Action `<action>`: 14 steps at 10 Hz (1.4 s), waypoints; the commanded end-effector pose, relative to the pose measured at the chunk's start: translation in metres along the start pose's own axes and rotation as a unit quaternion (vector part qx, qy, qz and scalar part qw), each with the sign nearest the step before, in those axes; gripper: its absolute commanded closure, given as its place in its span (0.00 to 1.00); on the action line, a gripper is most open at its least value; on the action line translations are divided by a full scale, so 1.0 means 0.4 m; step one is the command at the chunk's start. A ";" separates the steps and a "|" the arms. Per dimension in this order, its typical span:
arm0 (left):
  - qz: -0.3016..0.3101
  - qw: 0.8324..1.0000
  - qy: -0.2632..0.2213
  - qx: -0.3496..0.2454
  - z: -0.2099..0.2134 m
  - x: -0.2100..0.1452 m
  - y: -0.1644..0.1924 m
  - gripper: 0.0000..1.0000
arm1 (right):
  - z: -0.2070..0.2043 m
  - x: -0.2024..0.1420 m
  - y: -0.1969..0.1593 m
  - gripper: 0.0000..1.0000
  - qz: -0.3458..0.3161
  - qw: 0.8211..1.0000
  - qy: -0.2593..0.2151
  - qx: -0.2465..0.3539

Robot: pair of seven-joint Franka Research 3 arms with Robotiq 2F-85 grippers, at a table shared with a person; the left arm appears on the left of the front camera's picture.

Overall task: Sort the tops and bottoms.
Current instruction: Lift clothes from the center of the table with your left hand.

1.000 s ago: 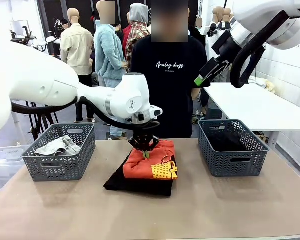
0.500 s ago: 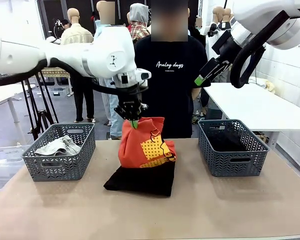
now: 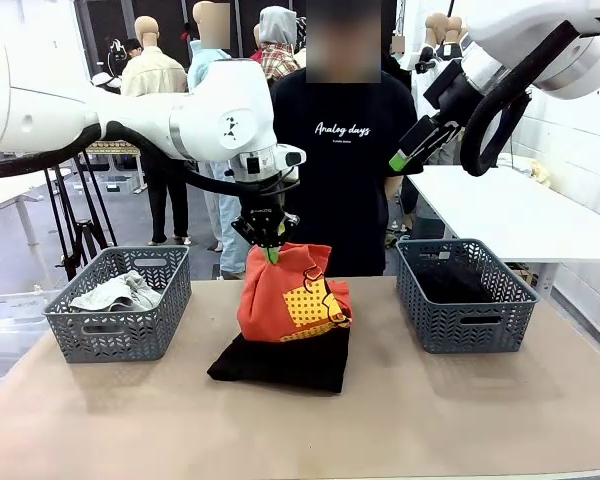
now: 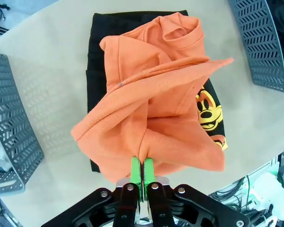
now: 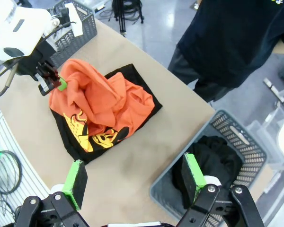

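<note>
The orange top (image 3: 285,300) is pinched in the closed left gripper (image 3: 270,252) and draped onto the black bottom (image 3: 280,365) at mid-table. The right gripper (image 3: 404,156) is held open aloft. A carry to the left basket (image 3: 120,340), beside the grey top (image 3: 110,293), seems called for next.

My bench is a plain tan flat-topped table (image 3: 460,410). Three things sit straight on it. A grey plastic lattice basket (image 3: 120,335) stands near my left edge and a second grey plastic lattice basket (image 3: 470,325) near my right. Between them, well apart from both, a black folded cloth garment (image 3: 280,366) lies flat.
</note>
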State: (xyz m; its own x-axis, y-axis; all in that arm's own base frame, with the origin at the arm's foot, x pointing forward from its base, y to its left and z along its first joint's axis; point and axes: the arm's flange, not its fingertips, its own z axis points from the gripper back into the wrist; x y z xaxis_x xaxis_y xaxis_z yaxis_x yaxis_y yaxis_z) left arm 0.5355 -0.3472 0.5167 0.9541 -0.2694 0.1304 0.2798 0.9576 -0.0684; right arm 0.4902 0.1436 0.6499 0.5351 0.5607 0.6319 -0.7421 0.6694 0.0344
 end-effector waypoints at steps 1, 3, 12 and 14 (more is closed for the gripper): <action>0.016 0.999 -0.014 0.032 0.070 0.018 0.024 1.00 | -0.002 -0.003 0.002 0.00 0.000 1.000 0.001 0.000; 0.056 0.993 -0.083 0.062 0.217 0.066 0.049 1.00 | -0.002 -0.003 0.002 0.00 0.000 1.000 0.001 0.000; 0.006 0.970 -0.213 0.113 0.649 0.103 0.008 1.00 | -0.002 -0.003 0.002 0.00 0.000 1.000 0.001 0.000; 0.013 0.974 -0.206 0.093 0.616 0.060 0.039 1.00 | -0.002 -0.003 0.002 0.00 0.000 1.000 0.001 0.000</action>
State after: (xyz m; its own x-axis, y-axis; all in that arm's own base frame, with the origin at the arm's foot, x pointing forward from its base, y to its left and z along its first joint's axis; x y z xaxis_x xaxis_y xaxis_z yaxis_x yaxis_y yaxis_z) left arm 0.5323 -0.3200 0.7688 0.8141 -0.2311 0.5328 0.1975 0.9729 0.1202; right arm 0.4902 0.1436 0.6500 0.5350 0.5607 0.6319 -0.7421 0.6694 0.0344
